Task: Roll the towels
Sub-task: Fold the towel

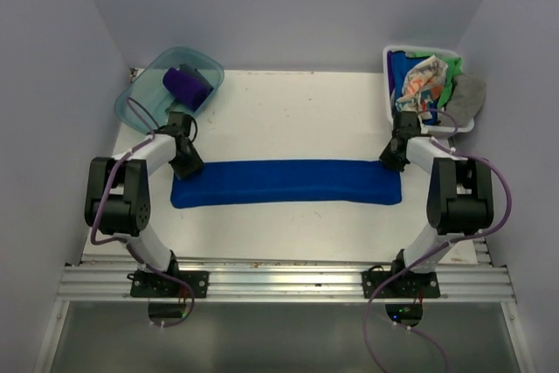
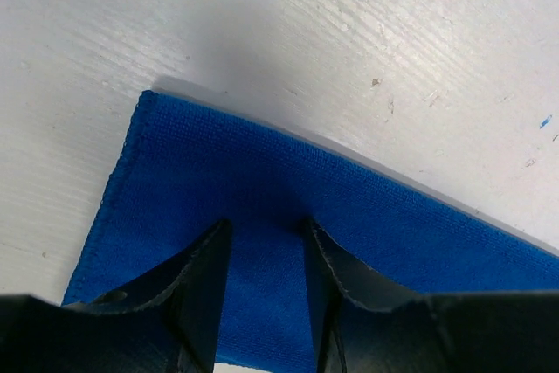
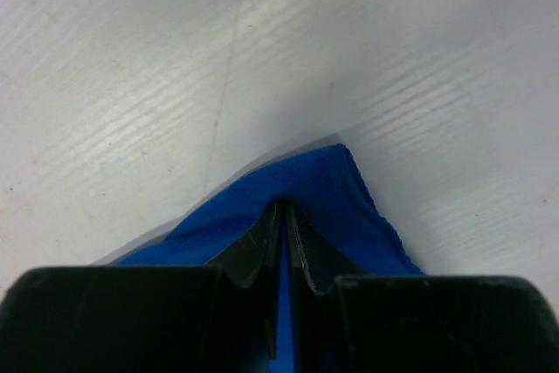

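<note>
Your royal blue towel [image 1: 288,183] lies flat mid-surface [image 1: 288,111], folded into a narrow strip. Its long axis runs left to right, with one end under each arm, a layout that suits rolling from one end. Your right pincer [image 3: 284,207] is pinched tight on the strip's far right corner, probably to hold it taut. Your left pincer [image 2: 266,229] sits over the left end with its jaws parted, gripping nothing. A purple towel [image 1: 186,85], apparently rolled, sits in the teal tub [image 1: 144,85]. Other towels [image 1: 428,80] lie heaped in the white basket [image 1: 387,63].
</note>
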